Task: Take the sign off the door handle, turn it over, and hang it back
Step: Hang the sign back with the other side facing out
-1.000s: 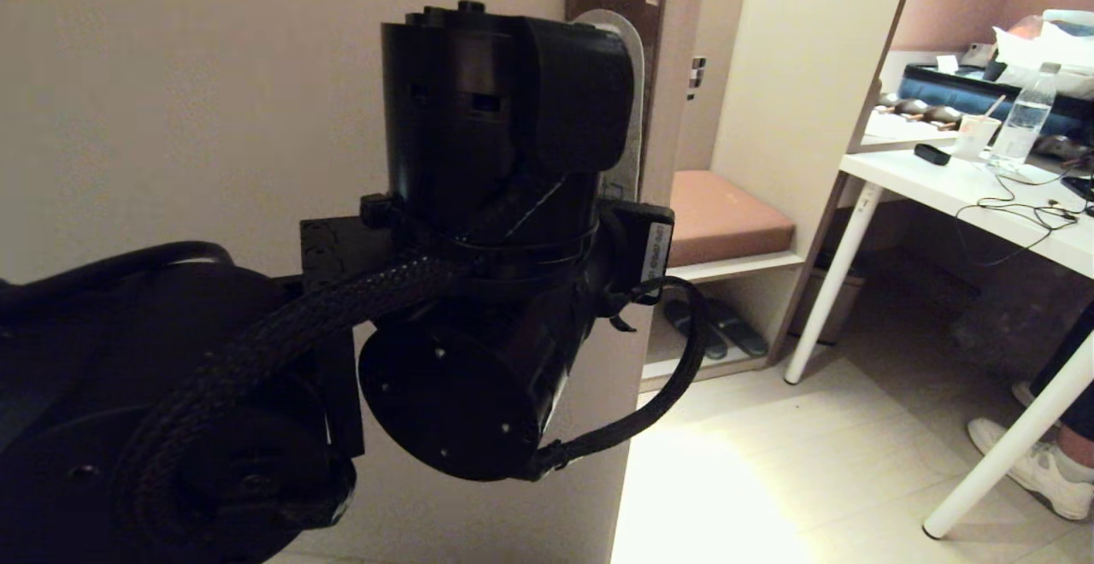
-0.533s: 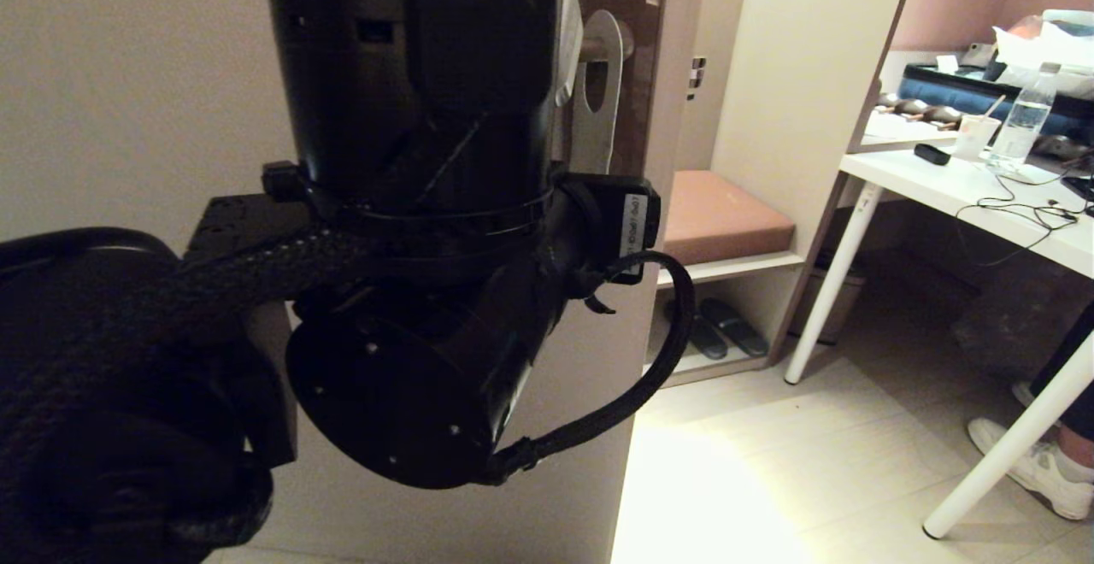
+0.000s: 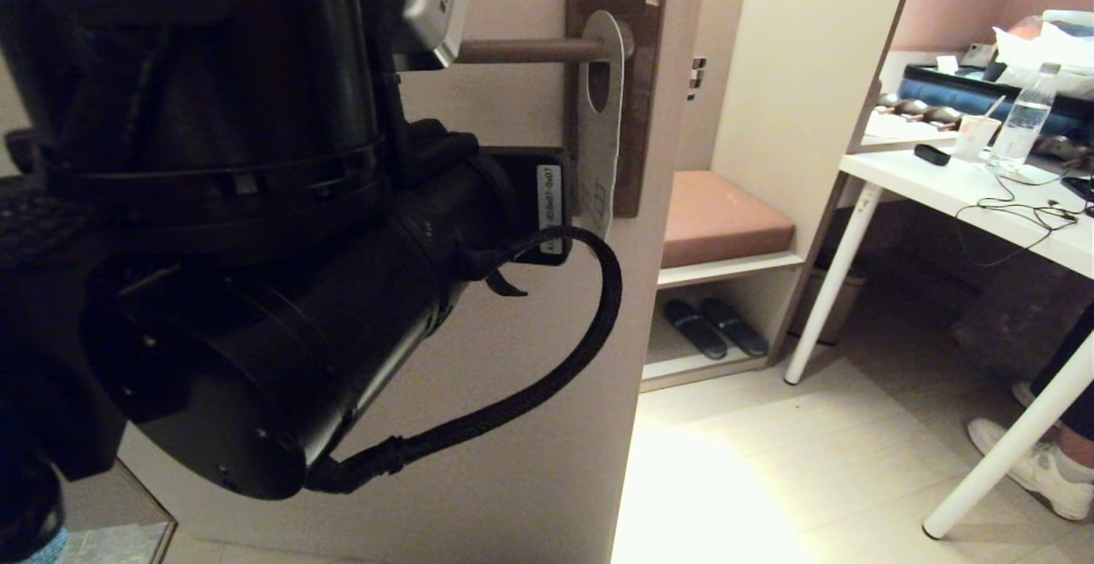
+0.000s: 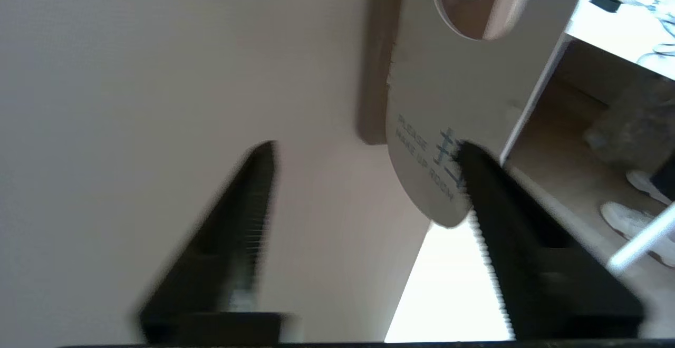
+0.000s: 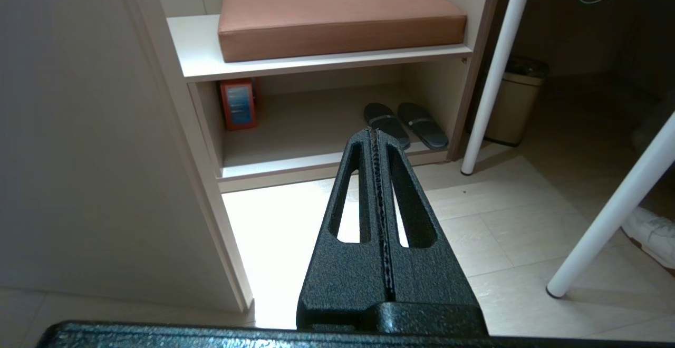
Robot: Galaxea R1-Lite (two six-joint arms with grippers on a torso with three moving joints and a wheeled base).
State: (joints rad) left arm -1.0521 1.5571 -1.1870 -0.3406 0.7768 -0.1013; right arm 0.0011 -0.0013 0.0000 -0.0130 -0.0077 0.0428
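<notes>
The sign (image 3: 598, 124) hangs by its big hole on the door handle (image 3: 530, 51), close to the tall brown backplate (image 3: 645, 120). The left wrist view shows its off-white "PLEASE MAKE UP ROOM" side (image 4: 448, 100). My left gripper (image 4: 366, 146) is open and holds nothing. It sits below and to the left of the sign, and one fingertip (image 4: 472, 161) overlaps the sign's lower edge in that view. The left arm's wrist (image 3: 256, 248) fills the left of the head view and hides the fingers there. My right gripper (image 5: 374, 132) is shut and empty, low over the floor.
The door (image 3: 513, 427) ends at an edge right of the backplate. Beyond it are a shelf bench with a brown cushion (image 3: 718, 218), slippers (image 3: 714, 325), a white table (image 3: 966, 188) with a bottle (image 3: 1021, 124) and cables, and a person's white shoe (image 3: 1047, 474).
My left arm has moved to the left and a little up. The sign, mostly hidden behind the wrist a second ago, now hangs in plain view on the handle.
</notes>
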